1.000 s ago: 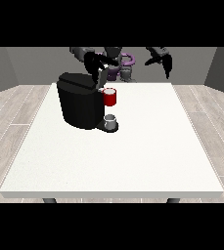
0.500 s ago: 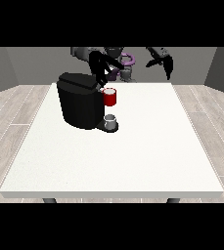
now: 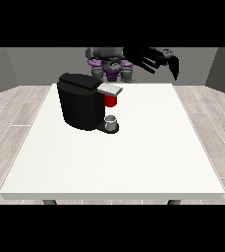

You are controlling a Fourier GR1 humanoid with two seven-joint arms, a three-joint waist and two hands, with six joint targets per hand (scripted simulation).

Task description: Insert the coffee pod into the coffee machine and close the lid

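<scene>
A white table carries a black coffee machine at ten o'clock, its grey lid lying flat above a red thing at the machine. A grey thing sits on its base; whether that is the pod I cannot tell. At one o'clock a hand hovers high, fingers spread, holding nothing. Best to keep it away from the machine.

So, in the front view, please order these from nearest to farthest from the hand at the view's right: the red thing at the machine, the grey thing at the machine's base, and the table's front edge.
From the hand at the view's right, raised above the table's far side:
1. Red thing at the machine, under the grey lid.
2. Grey thing on the machine's base, lower down.
3. Table's front edge, nearest the camera.
</scene>
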